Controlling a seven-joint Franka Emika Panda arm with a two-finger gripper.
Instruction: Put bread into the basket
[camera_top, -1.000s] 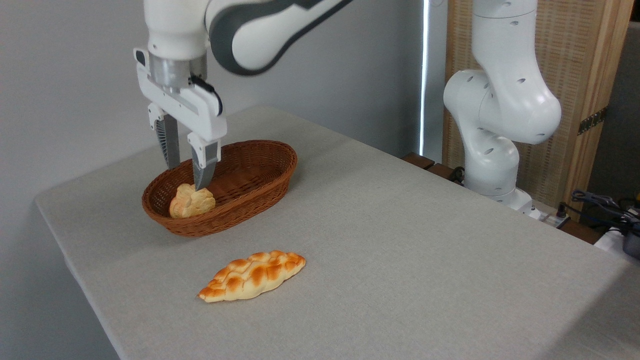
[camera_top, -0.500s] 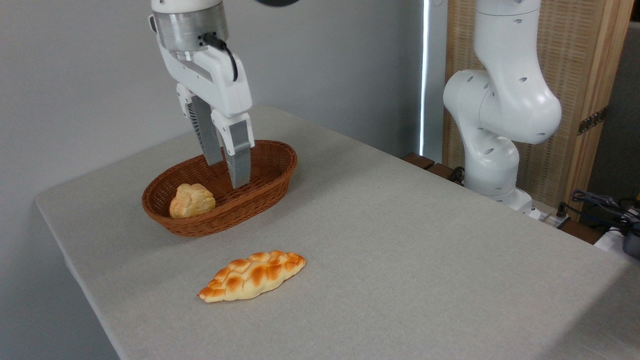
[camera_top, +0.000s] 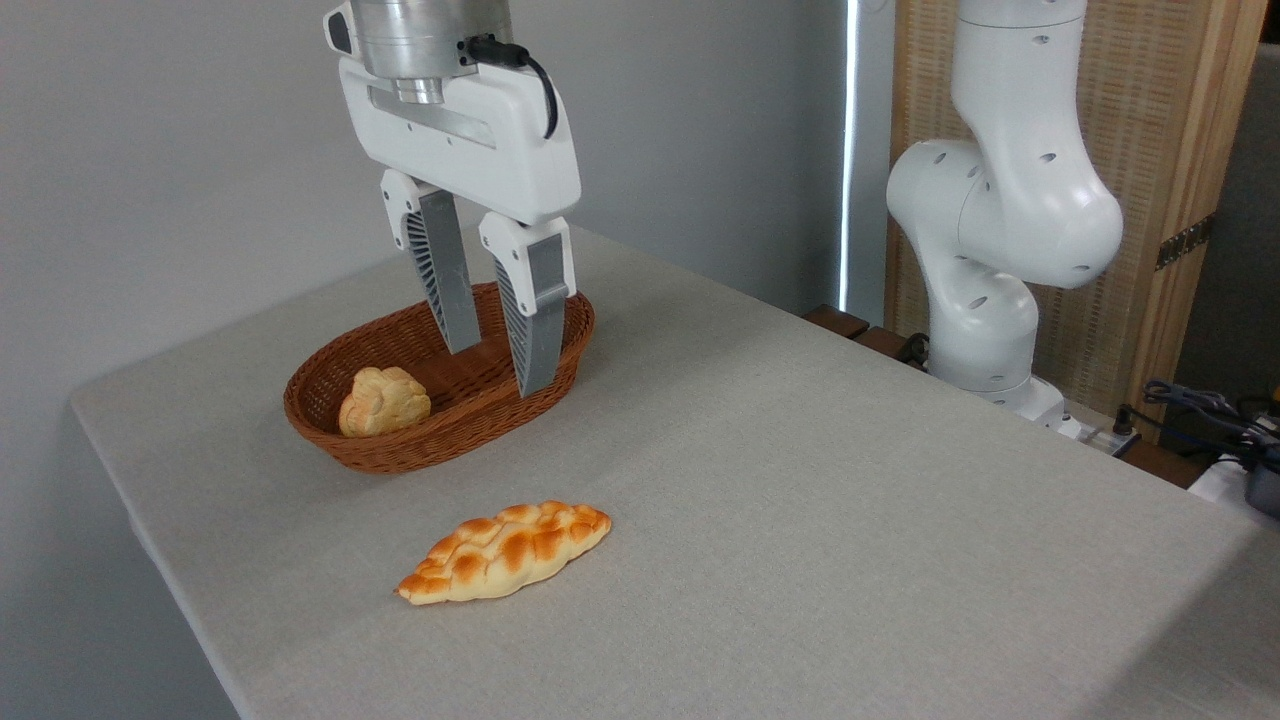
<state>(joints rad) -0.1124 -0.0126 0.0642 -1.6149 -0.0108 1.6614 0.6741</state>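
The bread (camera_top: 383, 401), a small pale-golden bun with a lumpy top, lies inside the left end of the oval reddish-brown wicker basket (camera_top: 545, 375). My gripper (camera_top: 498, 368) hangs open above the table in front of the basket, fingers pointing down with nothing between them. It is to the right of the bun and clear of it.
A longer braided loaf (camera_top: 505, 551) with toasted orange-brown patches lies on the grey table in front of the basket. The arm's white base (camera_top: 990, 260) stands at the table's far right edge. Cables (camera_top: 1210, 410) lie beyond the right edge.
The gripper has left the bun in the basket and moved up and to the right, from over the bun to over the table in front of the basket. The bun and loaf have not moved.
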